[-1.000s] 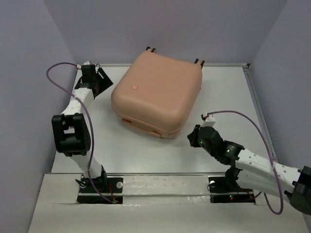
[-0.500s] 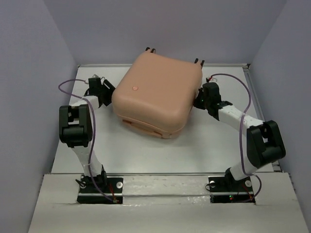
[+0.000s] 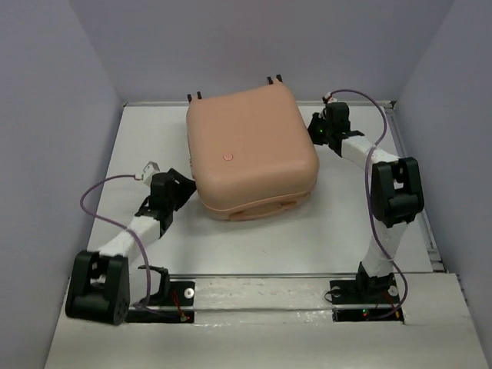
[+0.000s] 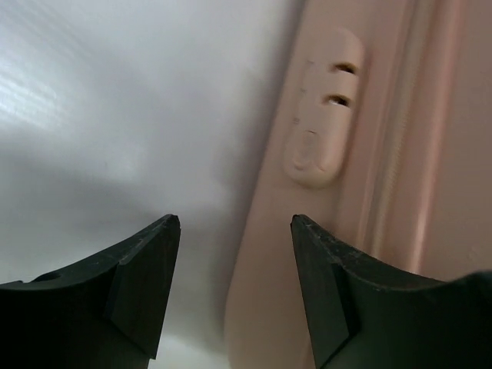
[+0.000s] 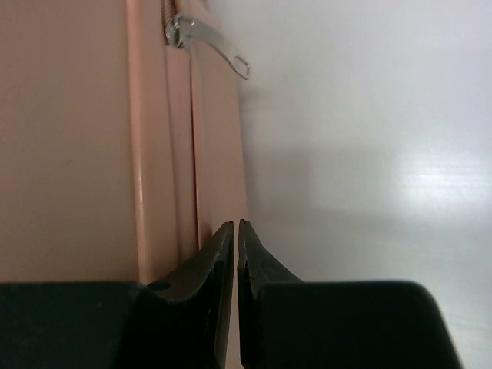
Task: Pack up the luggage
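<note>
We list one shut pink suitcase (image 3: pixel 252 154) near the far edge of the worktop (image 3: pixel 307 238), left hand (image 4: pixel 234 231) open at its near-left side, right hand (image 5: pixel 234 231) closed, empty, beside its right seam; risk, we judge: smooth shell skidding if nudged.

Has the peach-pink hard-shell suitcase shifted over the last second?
Yes. The peach-pink hard-shell suitcase turned counter-clockwise in the top view: its far right corner swung toward the white table's back edge, its far left corner away.
</note>
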You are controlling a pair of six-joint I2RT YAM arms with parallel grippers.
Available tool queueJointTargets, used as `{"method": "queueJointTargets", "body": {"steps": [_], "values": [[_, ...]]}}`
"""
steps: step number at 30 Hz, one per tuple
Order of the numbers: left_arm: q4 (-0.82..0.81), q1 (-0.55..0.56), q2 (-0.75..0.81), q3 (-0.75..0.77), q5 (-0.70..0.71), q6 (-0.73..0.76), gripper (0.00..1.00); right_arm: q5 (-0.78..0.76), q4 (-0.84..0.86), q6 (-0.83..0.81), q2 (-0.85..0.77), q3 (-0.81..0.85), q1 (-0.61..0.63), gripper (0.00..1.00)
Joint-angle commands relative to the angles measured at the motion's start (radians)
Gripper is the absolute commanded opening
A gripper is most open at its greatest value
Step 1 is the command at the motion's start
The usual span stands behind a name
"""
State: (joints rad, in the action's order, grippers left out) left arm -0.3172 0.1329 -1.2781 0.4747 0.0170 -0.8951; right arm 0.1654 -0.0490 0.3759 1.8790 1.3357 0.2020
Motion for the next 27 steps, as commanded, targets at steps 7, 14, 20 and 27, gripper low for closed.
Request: {"method": "queueJointTargets", "body": {"steps": [7, 14, 20, 27], "values": [[0.222, 0.266, 0.684, -0.143, 0.046, 0.005, 0.71, 0.391, 0.052, 0.107, 0.121, 0.342, 0.082, 0.65], [0.36, 0.266, 0.721, -0.021, 0.152, 0.169, 0.72, 0.272, -0.043, 0.106, -0.09, 0.211, -0.059, 0.75], [0.323, 0.264, 0.671, 0.022, 0.104, 0.193, 0.72, 0.263, 0.127, 0.093, -0.427, -0.226, -0.15, 0.27], [0.372, 0.266, 0.732, 0.033, 0.083, 0.246, 0.68, 0.257, 0.549, 0.143, -0.868, -0.904, -0.15, 0.07]]}}
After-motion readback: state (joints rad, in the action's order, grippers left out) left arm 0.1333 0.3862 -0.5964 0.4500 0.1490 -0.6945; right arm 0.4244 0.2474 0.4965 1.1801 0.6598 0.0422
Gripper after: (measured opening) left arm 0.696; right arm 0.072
